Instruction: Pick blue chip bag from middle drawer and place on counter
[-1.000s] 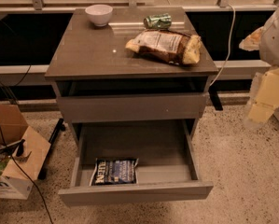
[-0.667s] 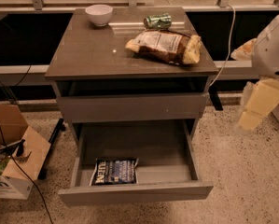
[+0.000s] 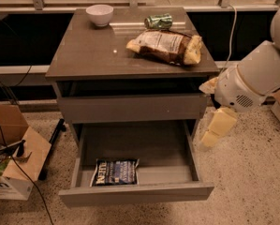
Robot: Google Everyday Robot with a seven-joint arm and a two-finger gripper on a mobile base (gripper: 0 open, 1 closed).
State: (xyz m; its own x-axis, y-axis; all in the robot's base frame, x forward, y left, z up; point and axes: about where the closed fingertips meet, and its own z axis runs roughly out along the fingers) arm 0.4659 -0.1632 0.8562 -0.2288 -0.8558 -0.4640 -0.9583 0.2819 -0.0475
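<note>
Claw [image 3: 213, 131] has moved left and down since the earlier frames: it was out near the right edge and now hangs close to the cabinet's right side. Nothing else has shifted.

We put the claw just outside the right wall of the middle drawer [image 3: 137, 193], above the speckled floor [image 3: 252, 182], with the white arm body [image 3: 252, 83] up and to its right. We cannot tell whether the claw is wide or narrow from this angle, and it is not touching anything we can see.

The blue chip bag [image 3: 115, 172] lies well to the claw's left and a bit lower. It is flat on the drawer floor, in the front left corner, with its white lettering facing up. The drawer is pulled fully out. The closed grey front above it [image 3: 135, 108] sits left of the claw and slightly higher.

The counter [image 3: 92, 50] is up and to the left of the claw. On it, nearest the claw, is the brown-and-cream bag [image 3: 165, 46] on its side. Beyond that lies a green can [image 3: 158, 21] tipped over, and a white bowl [image 3: 99, 14] stands upright at the far left corner.

Far left of the claw, on the floor, is an open cardboard box [image 3: 13, 149] with cables around it.
</note>
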